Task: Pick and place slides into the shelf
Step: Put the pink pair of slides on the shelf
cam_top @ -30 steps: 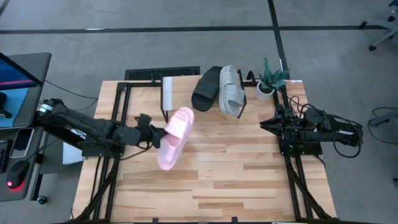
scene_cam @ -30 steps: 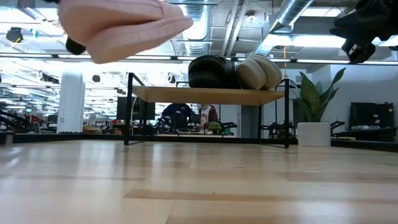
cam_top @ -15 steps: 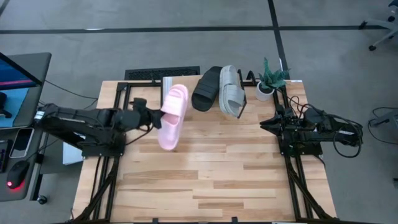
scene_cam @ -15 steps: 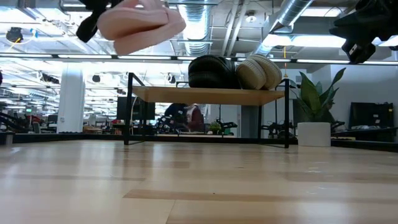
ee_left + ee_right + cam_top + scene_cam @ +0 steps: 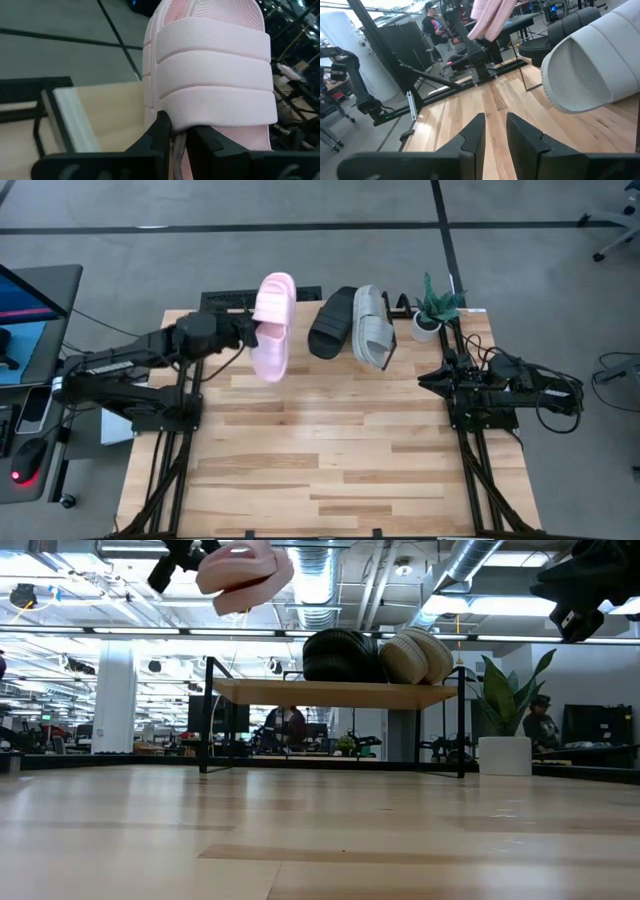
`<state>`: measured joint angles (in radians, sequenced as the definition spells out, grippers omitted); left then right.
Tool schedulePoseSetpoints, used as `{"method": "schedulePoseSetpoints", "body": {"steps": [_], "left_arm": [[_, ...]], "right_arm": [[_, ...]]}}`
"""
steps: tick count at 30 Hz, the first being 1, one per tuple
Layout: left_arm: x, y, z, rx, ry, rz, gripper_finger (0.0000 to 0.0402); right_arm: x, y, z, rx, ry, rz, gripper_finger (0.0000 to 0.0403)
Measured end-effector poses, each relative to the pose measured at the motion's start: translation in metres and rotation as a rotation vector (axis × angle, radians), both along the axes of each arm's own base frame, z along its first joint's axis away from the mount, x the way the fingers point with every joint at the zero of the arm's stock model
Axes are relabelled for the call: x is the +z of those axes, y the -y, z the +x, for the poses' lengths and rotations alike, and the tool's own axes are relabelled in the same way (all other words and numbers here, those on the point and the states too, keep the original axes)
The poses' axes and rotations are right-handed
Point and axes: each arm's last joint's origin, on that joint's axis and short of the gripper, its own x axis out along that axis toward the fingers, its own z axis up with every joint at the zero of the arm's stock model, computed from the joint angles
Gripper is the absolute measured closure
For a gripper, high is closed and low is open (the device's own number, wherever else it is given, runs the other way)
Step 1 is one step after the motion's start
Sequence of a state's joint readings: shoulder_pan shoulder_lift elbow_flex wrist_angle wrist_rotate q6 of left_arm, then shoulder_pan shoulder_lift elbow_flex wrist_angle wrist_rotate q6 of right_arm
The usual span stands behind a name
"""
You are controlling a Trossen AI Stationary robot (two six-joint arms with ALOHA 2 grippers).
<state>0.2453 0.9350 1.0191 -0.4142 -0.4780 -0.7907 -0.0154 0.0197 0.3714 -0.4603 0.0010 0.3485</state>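
My left gripper [image 5: 247,332] is shut on the pale pink slide [image 5: 271,327] and holds it in the air over the left end of the shelf [image 5: 335,692]. In the low view the pink slide [image 5: 240,570] is well above the plank. The black slide [image 5: 333,321] and the light grey slide [image 5: 372,326] lie side by side on the shelf's right part, resting on its plank top. My right gripper [image 5: 428,380] waits slightly open at the table's right edge, touching nothing. My left gripper pinches the pink slide between its two fingers at the lower edge of the ribbed strap [image 5: 172,117], on the slide's side. The fingers [image 5: 161,129] come about level from the table's left. The slide is lifted clear, its strap facing the arm, its length running toward the far edge.
A small potted plant [image 5: 432,310] stands at the far right corner beside the shelf. The shelf's left part [image 5: 100,112] shows bare plank below the pink slide. The slatted table [image 5: 330,450] spreads wide toward the near edge. People move in the room behind.
My left gripper has carried the pink slide up and toward the far edge, from over the table's middle left to above the shelf's left end. The slide has turned from slanting to lying along the near-far line. The right arm has kept still.
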Motion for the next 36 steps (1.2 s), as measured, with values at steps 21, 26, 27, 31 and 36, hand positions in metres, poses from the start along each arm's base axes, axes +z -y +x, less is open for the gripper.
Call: {"method": "schedulePoseSetpoints", "body": {"steps": [21,26,27,31,36], "left_arm": [[-0.007,-0.097,0.027,0.05,-0.151,-0.227,0.0376],[-0.013,-0.102,0.023,0.082,-0.169,-0.288,0.0376],[-0.013,-0.102,0.024,0.081,-0.16,-0.29,0.0376],[-0.012,-0.102,0.024,0.082,-0.137,-0.312,0.0376],[-0.013,-0.1,0.025,0.091,-0.125,-0.33,0.0376]], "right_arm": [[0.0,0.0,0.0,0.001,-0.004,0.0,0.0334],[-0.001,0.0,0.0,0.001,-0.006,0.001,0.0334],[-0.001,0.0,0.0,0.001,-0.007,0.001,0.0334],[-0.001,0.0,0.0,0.001,-0.008,0.001,0.0334],[-0.001,0.0,0.0,0.001,-0.01,0.001,0.0334]]}}
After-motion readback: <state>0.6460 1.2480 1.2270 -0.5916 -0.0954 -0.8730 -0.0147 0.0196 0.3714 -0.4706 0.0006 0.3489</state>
